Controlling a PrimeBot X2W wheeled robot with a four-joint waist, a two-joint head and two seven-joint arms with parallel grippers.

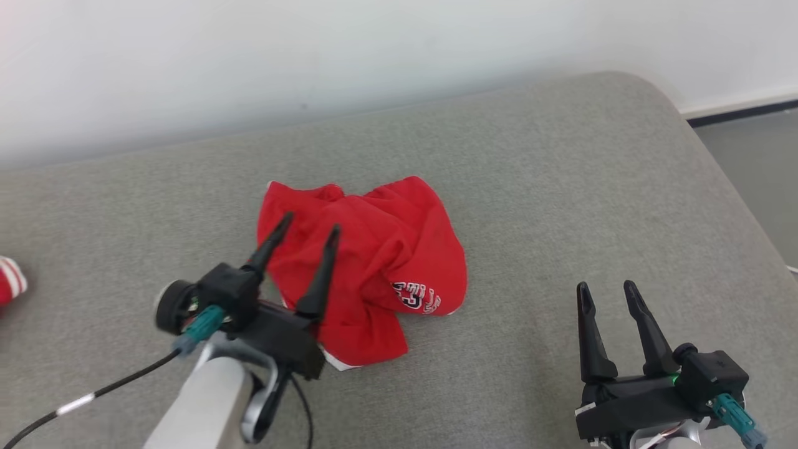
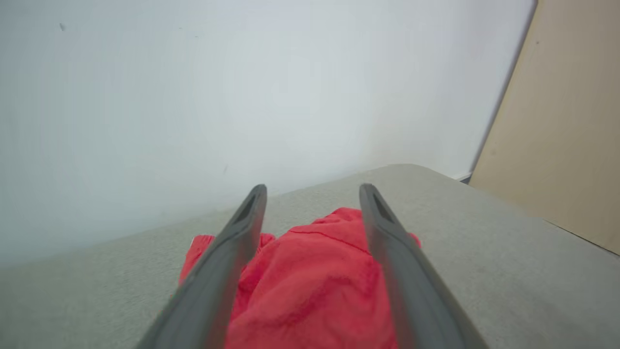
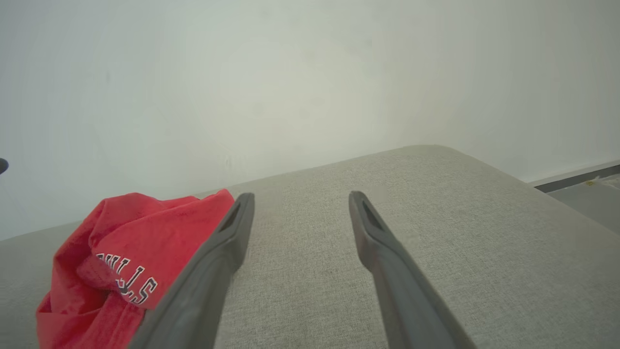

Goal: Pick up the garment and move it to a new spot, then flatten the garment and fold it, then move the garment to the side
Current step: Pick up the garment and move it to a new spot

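Closest to me the right end effector [image 1: 606, 288] hangs with fingers apart over bare grey bench [image 1: 561, 187], well clear of the cloth. The left end effector [image 1: 310, 226], fingers also spread and gripping nothing, hovers over the left part of the red garment [image 1: 386, 249], a crumpled heap near the middle of the bench. The heap is layered (its lettering curls round a fold), so I reckon a pinch here could catch one loose fold and slip, or grab several and lift it bunched; a drag toward the wall [image 1: 312, 50] beyond would ruck it further.
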